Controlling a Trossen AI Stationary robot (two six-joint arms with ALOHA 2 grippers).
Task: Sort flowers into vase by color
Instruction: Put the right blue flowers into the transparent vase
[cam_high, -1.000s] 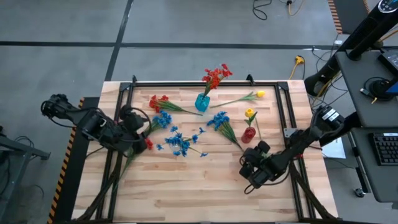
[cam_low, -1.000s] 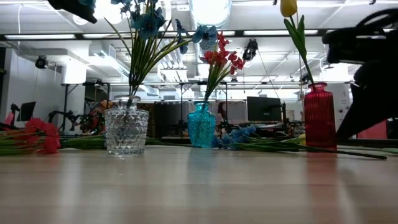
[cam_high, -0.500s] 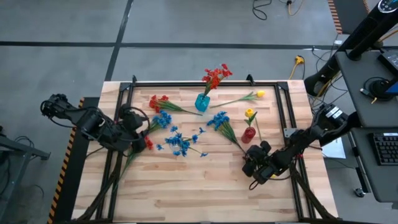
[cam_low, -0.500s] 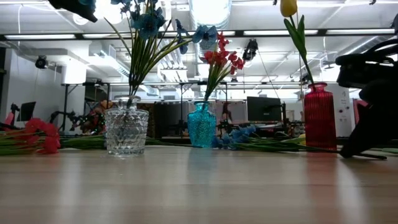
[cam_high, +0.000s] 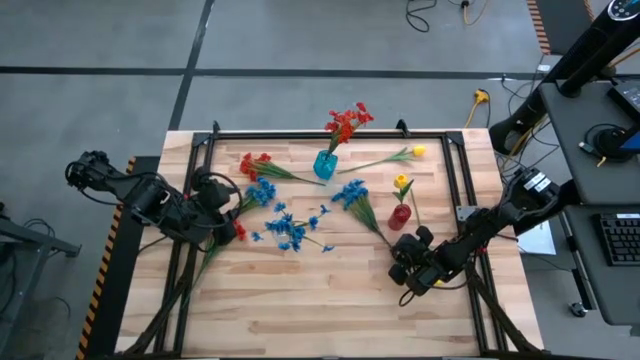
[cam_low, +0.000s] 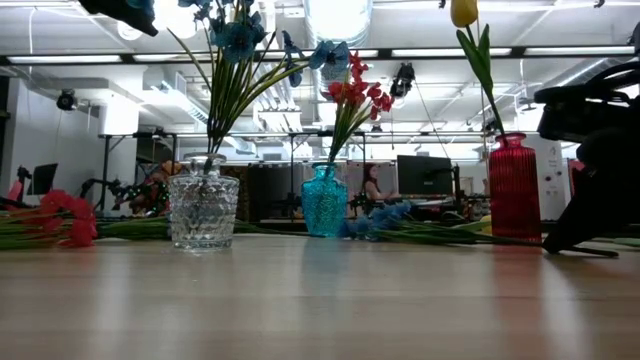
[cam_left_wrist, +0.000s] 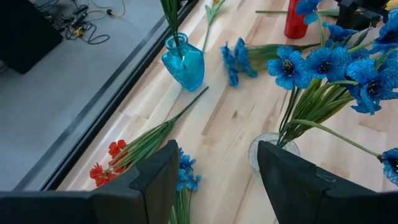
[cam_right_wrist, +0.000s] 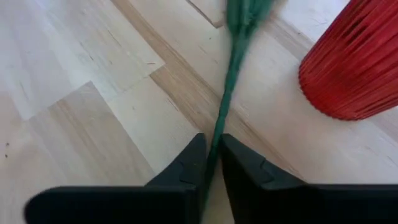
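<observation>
Where pinched, thin green stem (cam_right_wrist: 231, 74).

We find red flowers (cam_high: 347, 122) upright in the blue vase (cam_high: 324, 164) near the table's far edge, one yellow flower (cam_high: 402, 183) in the red vase (cam_high: 400, 216), blue flowers (cam_left_wrist: 336, 62) in the clear vase (cam_low: 203, 210). Loose red stems (cam_high: 256, 162), blue stems (cam_high: 352, 194) and a yellow stem (cam_high: 412, 152) lie flat mid-table.
</observation>
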